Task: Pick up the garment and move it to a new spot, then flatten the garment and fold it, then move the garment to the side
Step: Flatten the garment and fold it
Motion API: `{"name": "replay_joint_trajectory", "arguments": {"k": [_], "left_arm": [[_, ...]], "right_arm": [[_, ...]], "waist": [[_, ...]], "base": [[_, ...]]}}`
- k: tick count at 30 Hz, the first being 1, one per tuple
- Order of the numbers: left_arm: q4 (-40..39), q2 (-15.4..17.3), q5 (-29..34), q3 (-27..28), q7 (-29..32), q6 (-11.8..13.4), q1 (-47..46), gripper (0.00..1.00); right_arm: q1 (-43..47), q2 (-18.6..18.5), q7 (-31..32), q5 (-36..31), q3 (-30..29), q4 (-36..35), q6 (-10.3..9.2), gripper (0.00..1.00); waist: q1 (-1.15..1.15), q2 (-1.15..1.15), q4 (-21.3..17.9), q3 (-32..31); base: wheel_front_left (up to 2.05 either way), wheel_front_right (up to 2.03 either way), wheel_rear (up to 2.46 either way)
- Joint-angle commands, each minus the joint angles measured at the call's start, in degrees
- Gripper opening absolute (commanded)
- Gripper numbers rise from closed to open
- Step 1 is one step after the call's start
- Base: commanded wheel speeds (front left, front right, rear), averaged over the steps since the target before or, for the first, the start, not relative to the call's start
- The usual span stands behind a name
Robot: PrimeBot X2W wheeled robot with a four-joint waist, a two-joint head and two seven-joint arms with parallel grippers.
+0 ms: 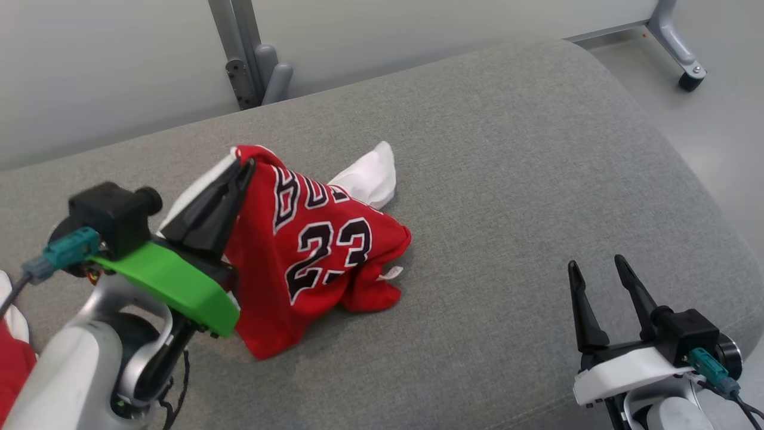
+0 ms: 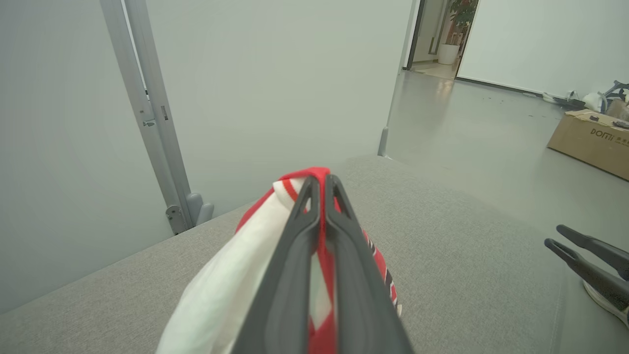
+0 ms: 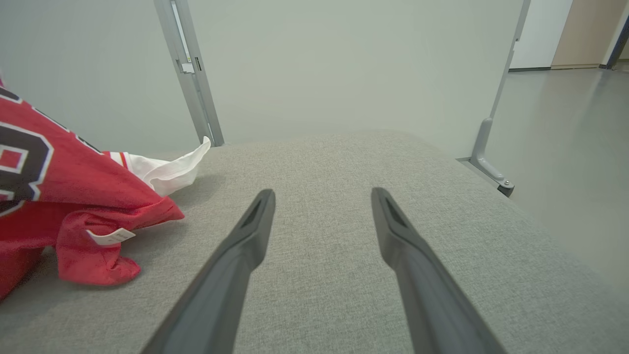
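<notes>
The garment [image 1: 316, 245] is a red jersey with black-and-white lettering and the number 23, white on its inner side. It hangs like a tent from my left gripper [image 1: 246, 167], which is shut on its top edge; the lower folds rest on the grey cushion. In the left wrist view the two fingers press together on red and white cloth [image 2: 245, 265] at the gripper tips [image 2: 320, 182]. My right gripper [image 1: 594, 269] stands open over bare cushion at the lower right, apart from the garment [image 3: 64, 196], with nothing between its fingers [image 3: 319, 196].
The grey upholstered surface [image 1: 507, 179] rounds off toward the right and front edges. Behind it stands a pale partition with a metal post [image 1: 239, 54] and a castor foot [image 1: 689, 74]. A cardboard box [image 2: 589, 140] sits on the floor far off. More red and white cloth [image 1: 12, 358] lies at the far left edge.
</notes>
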Motion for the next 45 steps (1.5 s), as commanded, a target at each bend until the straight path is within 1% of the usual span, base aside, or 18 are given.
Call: {"name": "replay_joint_trajectory", "arguments": {"k": [1, 4, 7, 9, 11, 12, 15, 20, 21, 22, 25, 32, 33, 34, 35, 38, 42, 45], "left_arm": [[0.46, 1.00, -1.09, 0.80, 0.51, -0.45, -2.31, 0.00], [2.90, 4.17, -1.40, 1.37, 1.07, -1.18, -6.35, 0.00], [6.89, 7.11, -2.17, -0.65, 0.33, -1.77, -10.66, 0.00], [9.51, 9.54, -3.35, -3.93, -0.88, -1.86, -13.83, 0.00], [12.34, 13.08, -3.58, -8.38, -2.69, -1.79, -17.43, 0.00], [12.34, 13.08, -3.58, -8.38, -2.69, -1.79, -17.43, 0.00], [18.31, 17.16, -3.02, -14.05, -6.16, -1.77, -22.25, 0.00], [30.17, 21.25, -1.25, -20.89, -12.43, -1.78, -29.44, 0.00], [32.54, 21.55, -1.04, -21.61, -13.89, -1.78, -30.49, 0.00], [37.12, 22.39, -0.16, -23.15, -16.55, -1.78, -32.07, 0.00], [44.90, 22.19, -1.51, -24.84, -20.80, -1.79, -33.46, 0.00], [50.52, 19.86, -5.58, -28.90, -24.08, -1.79, -34.80, 0.00], [50.87, 19.37, -6.09, -29.62, -24.25, -1.79, -35.09, 0.26], [51.20, 18.79, -6.82, -30.05, -24.37, -1.79, -35.26, 0.64], [51.59, 18.26, -7.54, -30.38, -24.32, -1.79, -35.38, 1.00], [52.66, 16.88, -8.94, -31.01, -24.54, -1.79, -35.80, 1.00], [52.63, 14.80, -11.10, -30.06, -25.29, -1.37, -34.63, 1.00], [51.14, 14.68, -12.07, -29.84, -25.19, -0.23, -32.96, 1.00]], "right_arm": [[-1.01, -0.16, -0.18, 0.59, 0.30, -0.22, -0.02, 1.00], [-1.64, -0.15, -0.18, 1.54, 0.87, -0.21, -0.02, 1.00], [-2.52, -0.16, -0.18, 2.41, 1.43, -0.33, -0.02, 1.00], [-2.92, -0.13, -0.18, 3.00, 1.77, -0.34, -0.02, 1.00], [-3.60, -0.16, -0.18, 3.55, 2.08, -0.49, -0.02, 1.00], [-3.60, -0.16, -0.18, 3.55, 2.08, -0.49, -0.02, 1.00], [-4.36, -0.13, -0.18, 4.49, 2.59, -0.73, -0.02, 1.00], [-5.37, -0.13, -0.18, 6.34, 3.65, -1.19, -0.02, 1.00], [-5.50, -0.14, -0.18, 6.55, 3.69, -1.27, -0.02, 1.00], [-5.69, -0.11, -0.18, 7.04, 3.84, -1.51, -0.02, 1.00], [-5.57, -0.11, -0.18, 7.60, 3.68, -1.75, -0.02, 1.00], [-6.05, -0.13, -0.18, 6.88, 2.94, -1.78, -0.02, 1.00], [-6.16, -0.14, -0.18, 6.73, 2.89, -1.83, -0.02, 1.00], [-6.25, -0.14, -0.18, 6.55, 2.76, -1.83, -0.02, 1.00], [-6.42, -0.14, -0.18, 6.28, 2.68, -1.81, -0.02, 1.00], [-6.76, -0.16, -0.18, 5.49, 2.13, -1.76, -0.02, 1.00], [-5.73, -0.19, -0.18, 4.16, 1.02, -1.25, -0.02, 1.00], [-4.45, -0.17, -0.18, 3.01, 0.34, -0.83, -0.02, 1.00]], "waist": [[0.00, 0.00, -0.54, 0.78], [0.00, 0.00, -1.65, 1.96], [0.00, 0.00, -3.09, 3.54], [0.00, 0.00, -4.32, 4.79], [0.00, 0.00, -5.68, 6.28], [0.00, 0.00, -5.68, 6.28], [0.00, 0.00, -7.64, 8.57], [0.00, 0.00, -10.66, 12.22], [0.00, 0.00, -11.14, 12.84], [0.00, 0.00, -11.98, 13.88], [0.00, 0.00, -12.71, 15.22], [0.00, 0.00, -10.61, 15.53], [0.00, 0.00, -10.12, 15.38], [0.00, 0.00, -9.58, 15.15], [0.00, 0.00, -9.04, 14.89], [0.00, 0.00, -7.25, 13.68], [0.00, 0.00, -4.68, 11.08], [0.00, 0.00, -2.64, 8.63]], "base": [[0.00, 0.00, 0.00], [0.00, 0.00, 0.00], [0.00, 0.00, 0.00], [0.00, 0.00, 0.00], [0.00, 0.00, 0.00], [0.00, 0.00, 0.00], [0.00, 0.00, 0.00], [0.00, 0.00, 0.00], [0.00, 0.00, 0.00], [0.00, 0.00, 0.00], [0.00, 0.00, 0.00], [0.00, 0.00, 0.00], [0.00, 0.00, 0.00], [0.00, 0.00, 0.00], [0.00, 0.00, 0.00], [0.00, 0.00, 0.00], [0.00, 0.00, 0.00], [0.00, 0.00, 0.00]]}}
